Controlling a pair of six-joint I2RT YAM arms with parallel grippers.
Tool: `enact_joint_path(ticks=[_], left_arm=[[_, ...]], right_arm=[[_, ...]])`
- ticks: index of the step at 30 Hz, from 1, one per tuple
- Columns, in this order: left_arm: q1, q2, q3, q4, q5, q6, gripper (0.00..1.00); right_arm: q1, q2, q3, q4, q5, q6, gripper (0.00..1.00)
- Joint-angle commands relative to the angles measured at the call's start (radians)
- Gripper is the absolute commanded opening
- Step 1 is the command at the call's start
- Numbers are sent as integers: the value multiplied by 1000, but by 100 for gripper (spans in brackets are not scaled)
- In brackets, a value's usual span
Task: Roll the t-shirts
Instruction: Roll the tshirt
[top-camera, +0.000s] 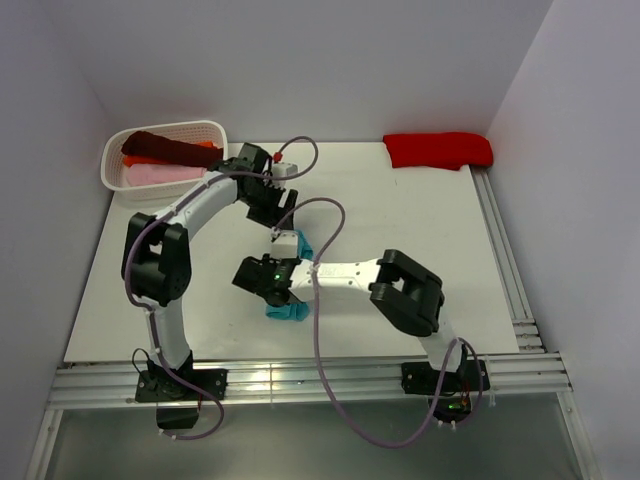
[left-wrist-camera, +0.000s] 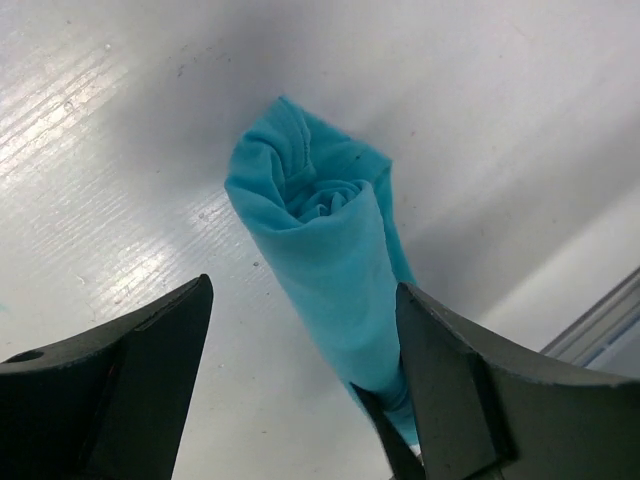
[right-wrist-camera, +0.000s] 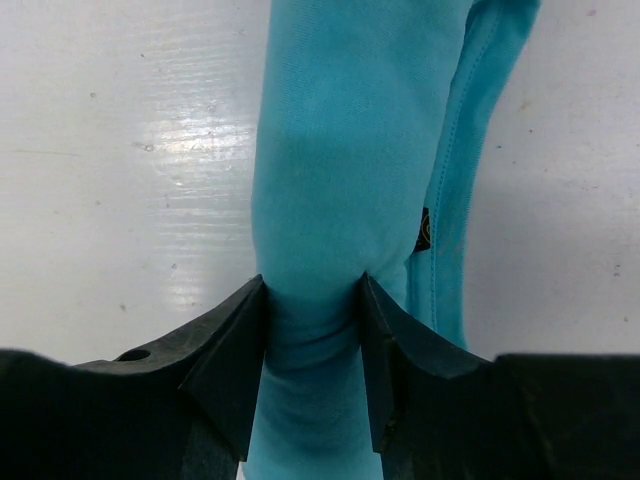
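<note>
- A teal t-shirt, wound into a soft, tight tube with a spiral showing at one end, lies mid-desk, nearer the arms than the white basket and to its right.
- The right fingers pinch the tube across its body and dent the cloth, apparently to keep the roll from springing loose.
- The left fingers stand wide apart at the spiral end, holding nothing.
- In the latticed plastic basket, the heaped shirts in maroon, pink and orange likely wait their turn.
- A red shirt lies bundled well right of the basket, at the back edge of the smooth white desk.
</note>
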Motion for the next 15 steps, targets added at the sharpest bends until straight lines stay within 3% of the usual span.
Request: enact_joint_path(ticks=[1, 5, 15], left_arm=[[40, -28, 43, -63, 121, 64, 79], [75, -51, -12, -64, 215, 104, 83], [102, -59, -164, -18, 387, 172, 86]], right_arm=[[-25, -81, -175, 171, -126, -2, 45], [-74, -223, -416, 474, -215, 0, 44], [-170, -351, -763, 960, -438, 72, 43]])
